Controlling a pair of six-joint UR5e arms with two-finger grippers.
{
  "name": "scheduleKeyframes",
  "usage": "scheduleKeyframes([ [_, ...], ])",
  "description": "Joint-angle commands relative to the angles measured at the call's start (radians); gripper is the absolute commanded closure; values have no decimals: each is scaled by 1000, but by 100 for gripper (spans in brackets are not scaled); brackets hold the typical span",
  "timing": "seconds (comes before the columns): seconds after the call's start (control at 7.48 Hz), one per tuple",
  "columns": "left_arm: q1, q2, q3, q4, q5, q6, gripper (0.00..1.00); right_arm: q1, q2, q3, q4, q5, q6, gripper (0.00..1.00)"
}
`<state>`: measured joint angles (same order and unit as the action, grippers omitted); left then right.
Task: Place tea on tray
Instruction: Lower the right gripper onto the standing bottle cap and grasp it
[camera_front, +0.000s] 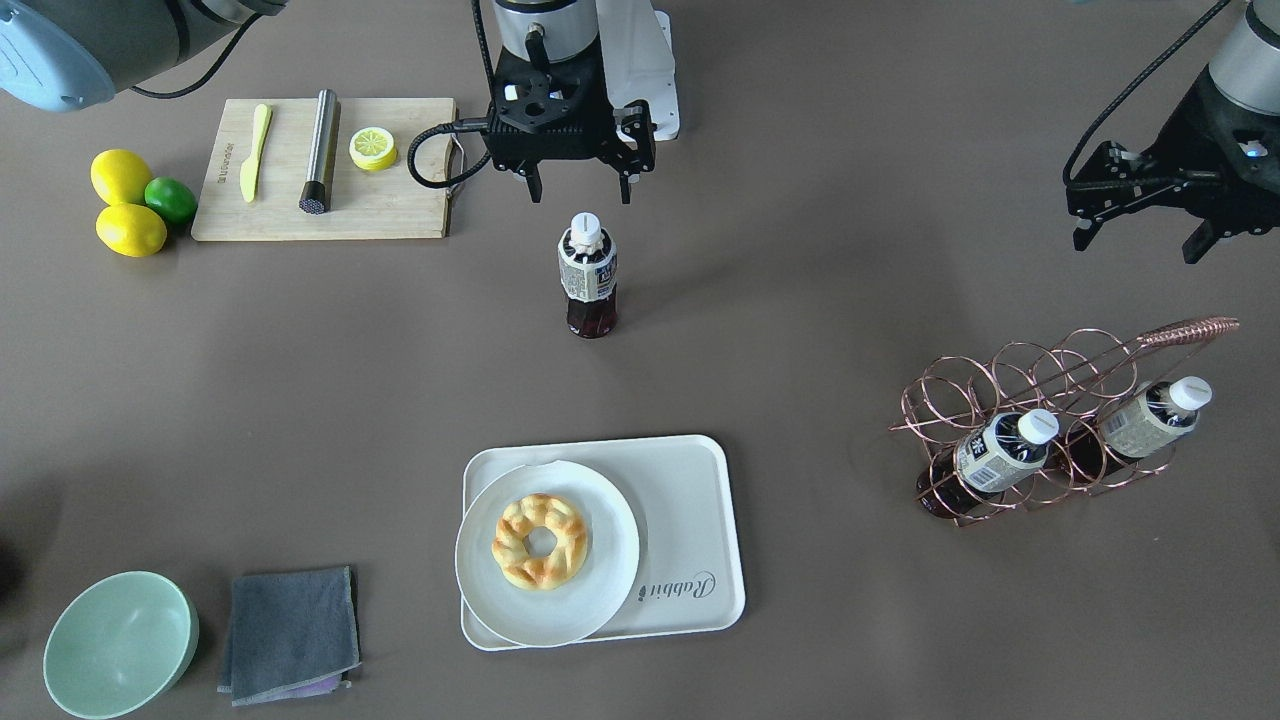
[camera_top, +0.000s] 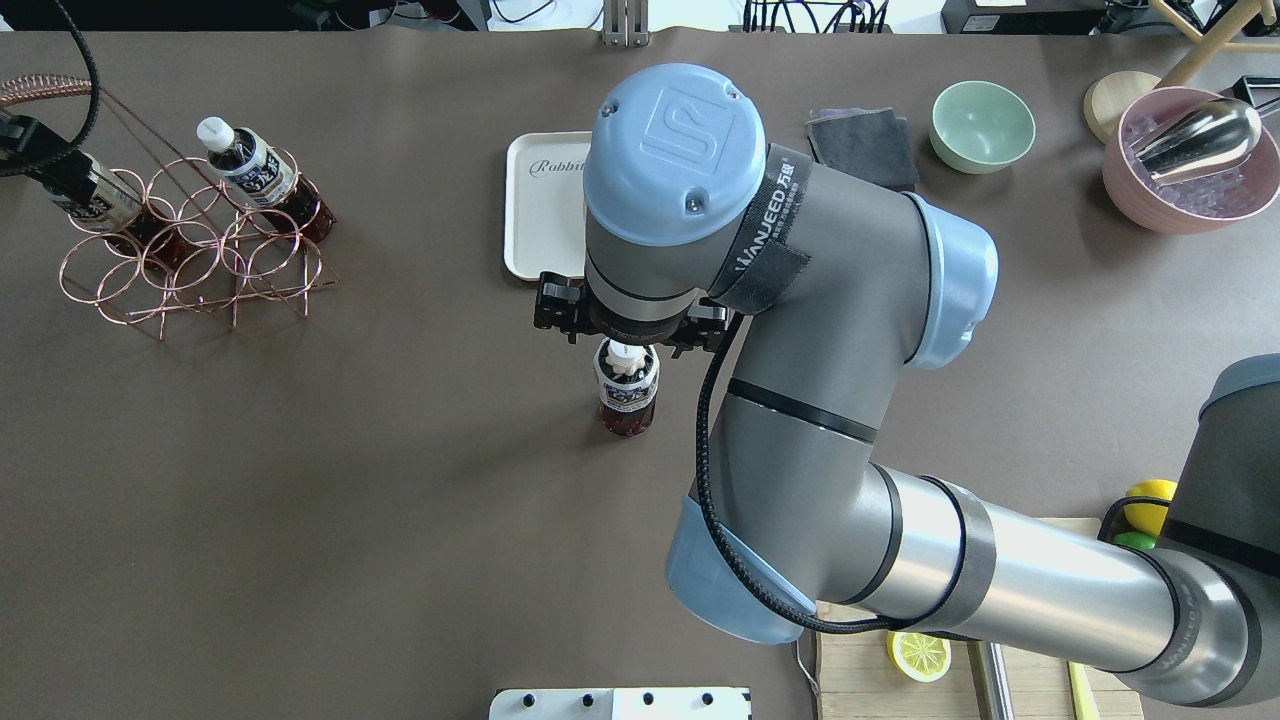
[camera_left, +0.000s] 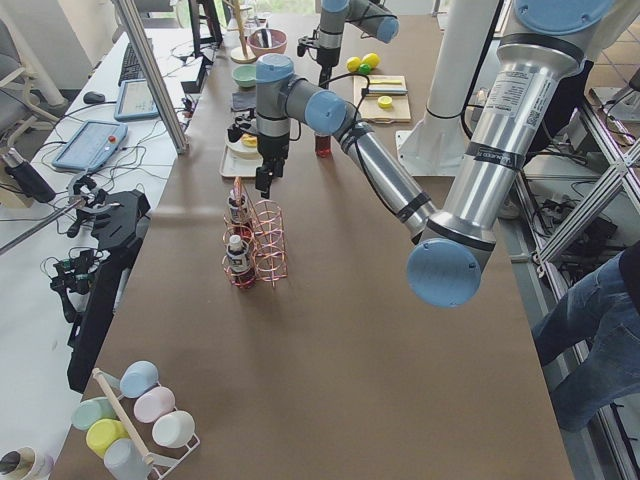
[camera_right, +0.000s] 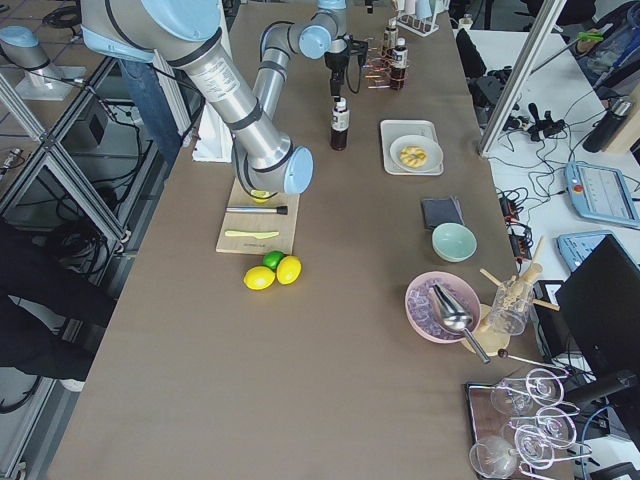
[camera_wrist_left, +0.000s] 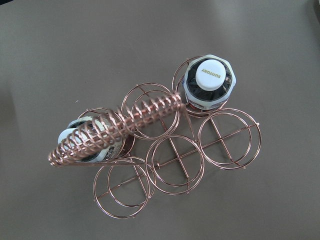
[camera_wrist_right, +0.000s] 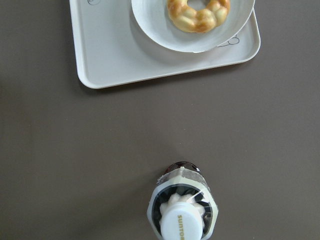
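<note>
One tea bottle stands upright on the bare table, short of the tray; it also shows in the overhead view and low in the right wrist view. My right gripper hangs open just above and behind its white cap, not touching it. The off-white tray carries a round white plate with a ring pastry on one side; the side with the script is bare. My left gripper is open and empty above the copper wire rack, which holds two more bottles.
A wooden cutting board with a yellow knife, a steel muddler and a lemon half lies near the robot's base. Two lemons and a lime lie beside it. A green bowl and grey cloth lie beside the tray.
</note>
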<state>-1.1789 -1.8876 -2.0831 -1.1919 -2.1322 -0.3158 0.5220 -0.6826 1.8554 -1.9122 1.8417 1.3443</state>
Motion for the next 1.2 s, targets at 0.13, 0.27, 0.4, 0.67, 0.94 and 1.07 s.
scheduleKeyframes([
  [0.13, -1, 1, 0, 0, 0, -3, 3, -20, -15, -39, 5, -18, -13, 7],
  [0.27, -1, 1, 0, 0, 0, -3, 3, -20, -9, -47, 5, -21, -16, 8],
  [0.4, 1, 1, 2, 0, 0, -3, 3, -20, -8, -53, 7, -28, -19, 11],
  [0.67, 1, -1, 5, 0, 0, -6, 3, -22, -11, -61, 7, -38, -72, 18],
  [0.94, 1, -1, 3, 0, 0, -8, 3, -27, -8, -61, 7, -38, -74, 34],
  [1.07, 1, 1, 3, 0, 0, -8, 3, -27, -6, -61, 7, -38, -74, 55],
])
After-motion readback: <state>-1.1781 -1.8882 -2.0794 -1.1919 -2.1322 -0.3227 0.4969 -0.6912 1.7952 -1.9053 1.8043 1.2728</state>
